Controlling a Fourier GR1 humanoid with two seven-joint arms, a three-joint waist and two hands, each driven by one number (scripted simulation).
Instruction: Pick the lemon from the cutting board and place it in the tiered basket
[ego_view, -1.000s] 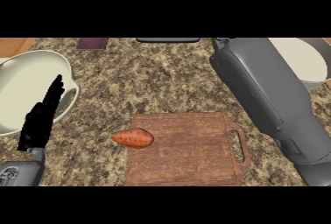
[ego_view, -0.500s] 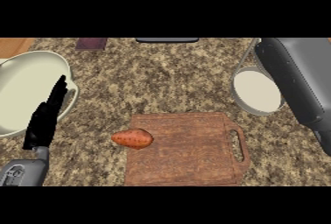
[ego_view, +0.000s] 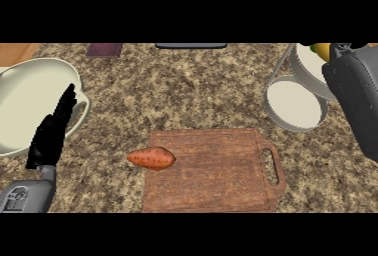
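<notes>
While the left robot hand (ego_view: 52, 134) rests at the near left of the bench (ego_view: 184, 90) with its black fingers straight and together, pointing toward the far side, it holds nothing and lies partly over the rim of a large pale bowl (ego_view: 29, 100) at the left edge. At the far right, a grey forearm (ego_view: 358, 95) comes in along the right edge; the right robot hand itself does not show, being hidden past the forearm's far end. Just left of that forearm stands the tiered basket (ego_view: 295, 105), with a lower round pale tier nearer the middle of the bench and an upper tier farther right. A small patch of yellow (ego_view: 320, 48) shows in the upper tier at the far edge, beside the forearm's end; whether this is the lemon I cannot tell. A brown wooden cutting board (ego_view: 214, 175) with a handle on its right side lies near the middle. An orange-red, pointed vegetable (ego_view: 151, 158) lies at the board's left edge, partly overhanging the bench.
</notes>
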